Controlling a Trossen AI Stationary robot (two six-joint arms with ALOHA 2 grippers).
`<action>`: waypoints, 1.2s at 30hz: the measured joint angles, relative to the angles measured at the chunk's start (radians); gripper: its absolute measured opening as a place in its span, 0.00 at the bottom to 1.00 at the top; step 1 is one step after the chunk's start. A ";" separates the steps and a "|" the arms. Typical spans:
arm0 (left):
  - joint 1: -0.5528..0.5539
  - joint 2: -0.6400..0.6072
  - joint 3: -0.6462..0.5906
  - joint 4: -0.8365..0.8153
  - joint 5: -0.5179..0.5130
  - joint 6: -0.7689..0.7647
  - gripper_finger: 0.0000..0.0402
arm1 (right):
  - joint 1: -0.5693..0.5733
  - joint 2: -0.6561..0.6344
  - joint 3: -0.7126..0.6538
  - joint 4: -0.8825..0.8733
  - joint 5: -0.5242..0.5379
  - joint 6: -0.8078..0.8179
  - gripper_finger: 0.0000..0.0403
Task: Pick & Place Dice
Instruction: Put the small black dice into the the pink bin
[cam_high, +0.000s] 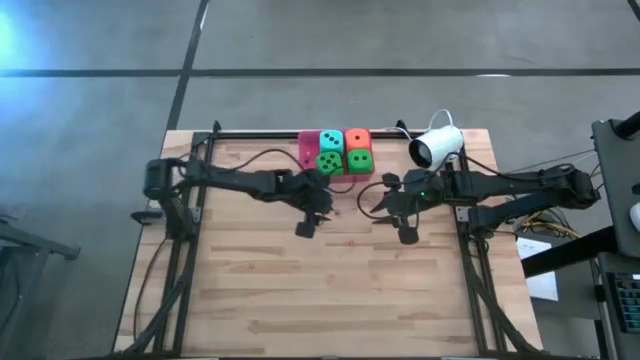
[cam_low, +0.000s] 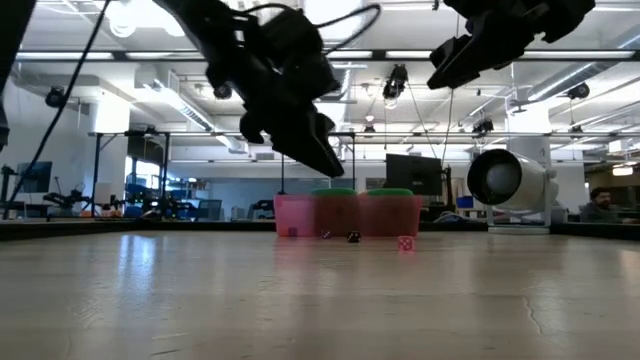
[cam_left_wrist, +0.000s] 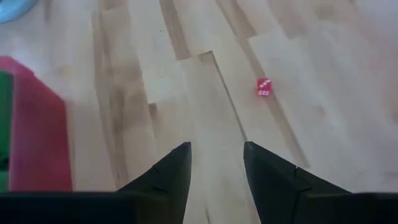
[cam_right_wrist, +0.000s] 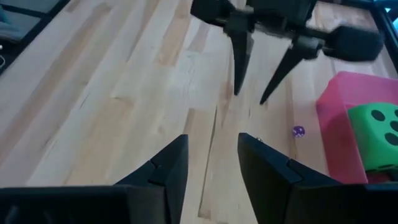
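Four big dice sit packed in a pink box (cam_high: 307, 150) at the table's far edge: teal (cam_high: 331, 141), orange (cam_high: 357, 139) and two green (cam_high: 329, 162) (cam_high: 360, 160). The right wrist view shows one green die (cam_right_wrist: 376, 134) in the box. My left gripper (cam_high: 312, 215) (cam_left_wrist: 214, 168) hangs open above the table, just near of the box. My right gripper (cam_high: 392, 215) (cam_right_wrist: 211, 162) is open too, raised to the right of it and facing the left gripper (cam_right_wrist: 255, 81). A tiny red die (cam_left_wrist: 263, 87) and a tiny purple one (cam_right_wrist: 298, 131) lie on the wood below.
A white camera (cam_high: 437, 148) stands on the table's far right corner, right of the box. In the low view, small dice (cam_low: 405, 243) (cam_low: 353, 237) lie on the wood in front of the pink box (cam_low: 345, 215). Bare wood stretches toward the near edge.
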 joint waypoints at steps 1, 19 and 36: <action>0.001 0.020 0.023 -0.024 0.002 0.016 0.37 | 0.001 0.000 -0.001 0.002 0.000 0.001 0.33; 0.103 0.174 0.153 -0.097 0.101 0.263 0.30 | 0.001 0.005 -0.001 -0.014 0.000 0.001 0.33; 0.117 0.321 0.215 -0.030 0.193 0.254 0.30 | 0.001 0.004 -0.001 -0.014 0.000 -0.005 0.33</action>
